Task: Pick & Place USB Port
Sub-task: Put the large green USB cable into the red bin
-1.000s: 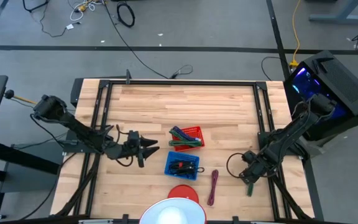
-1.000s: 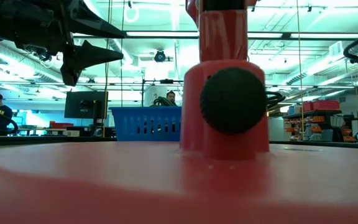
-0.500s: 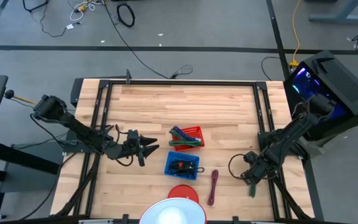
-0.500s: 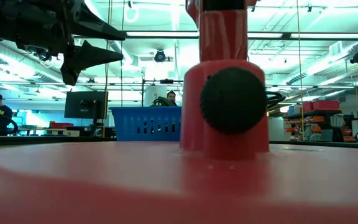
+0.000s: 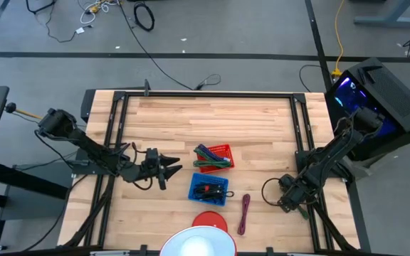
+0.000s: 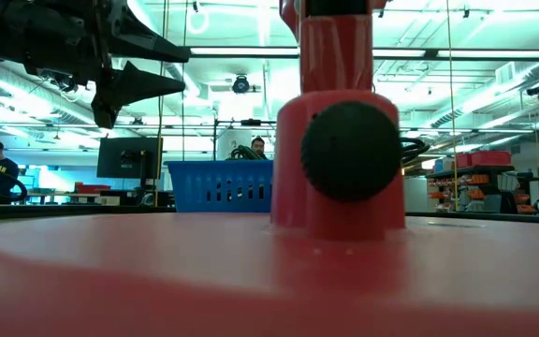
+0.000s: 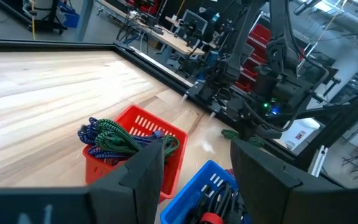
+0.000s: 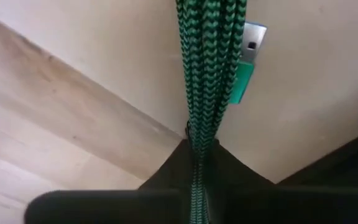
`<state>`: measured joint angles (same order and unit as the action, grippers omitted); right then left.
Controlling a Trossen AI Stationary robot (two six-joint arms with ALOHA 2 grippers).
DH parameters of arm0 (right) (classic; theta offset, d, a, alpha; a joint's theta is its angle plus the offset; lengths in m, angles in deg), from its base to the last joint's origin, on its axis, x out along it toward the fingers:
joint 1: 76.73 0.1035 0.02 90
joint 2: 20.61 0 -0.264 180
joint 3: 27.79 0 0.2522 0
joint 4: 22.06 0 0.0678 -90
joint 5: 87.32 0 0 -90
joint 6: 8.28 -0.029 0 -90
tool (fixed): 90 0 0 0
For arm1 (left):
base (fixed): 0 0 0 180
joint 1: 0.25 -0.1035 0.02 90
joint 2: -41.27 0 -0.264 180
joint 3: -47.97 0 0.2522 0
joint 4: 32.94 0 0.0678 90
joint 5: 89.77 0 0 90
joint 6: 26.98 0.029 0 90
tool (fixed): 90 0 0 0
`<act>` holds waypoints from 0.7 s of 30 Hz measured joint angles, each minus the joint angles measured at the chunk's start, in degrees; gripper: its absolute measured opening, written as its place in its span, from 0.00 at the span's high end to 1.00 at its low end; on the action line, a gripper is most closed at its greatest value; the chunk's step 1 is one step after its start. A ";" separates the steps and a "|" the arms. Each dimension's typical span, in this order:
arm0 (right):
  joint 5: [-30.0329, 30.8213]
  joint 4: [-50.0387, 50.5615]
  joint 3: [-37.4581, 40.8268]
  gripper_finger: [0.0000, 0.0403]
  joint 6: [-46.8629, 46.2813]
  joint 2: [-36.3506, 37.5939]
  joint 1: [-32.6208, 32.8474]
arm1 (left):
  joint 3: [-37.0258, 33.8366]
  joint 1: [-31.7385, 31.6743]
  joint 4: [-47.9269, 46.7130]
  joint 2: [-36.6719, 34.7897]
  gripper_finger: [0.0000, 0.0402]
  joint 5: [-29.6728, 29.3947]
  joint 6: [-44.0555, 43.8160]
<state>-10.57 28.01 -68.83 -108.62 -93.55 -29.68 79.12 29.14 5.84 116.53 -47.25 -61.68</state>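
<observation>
Green braided cable [image 8: 209, 68] clamped in right pincer [image 8: 197, 163], plug half hidden, left pincer [image 5: 171, 168] spread, empty.

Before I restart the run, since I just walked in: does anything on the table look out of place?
One purple cable lies loose on the table, outside the blue basket and the red basket. The right gripper pinches a green cable.

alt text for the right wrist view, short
The right hand is shut on a green braided cable, whose strands run away from the camera over the pale wood table. The cable's green USB plug with its metal tip shows beside the strands.
</observation>
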 joint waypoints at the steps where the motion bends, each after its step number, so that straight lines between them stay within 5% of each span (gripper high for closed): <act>1: 0.14 0.86 -0.43 0.95 0.28 0.16 -0.35 | 0.00 -0.05 0.00 0.00 0.53 -0.15 0.00; 13: 22.72 11.60 -13.82 0.98 26.16 7.51 -14.52 | 0.00 -0.07 -0.30 0.00 0.53 -0.52 -0.05; 21: 37.46 2.16 -26.46 0.98 60.38 8.76 -26.36 | 0.00 -0.07 -0.55 0.00 0.53 -0.52 -0.09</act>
<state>26.89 30.17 -95.28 -48.25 -84.78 -56.03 79.12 29.07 5.30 116.53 -47.78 -61.77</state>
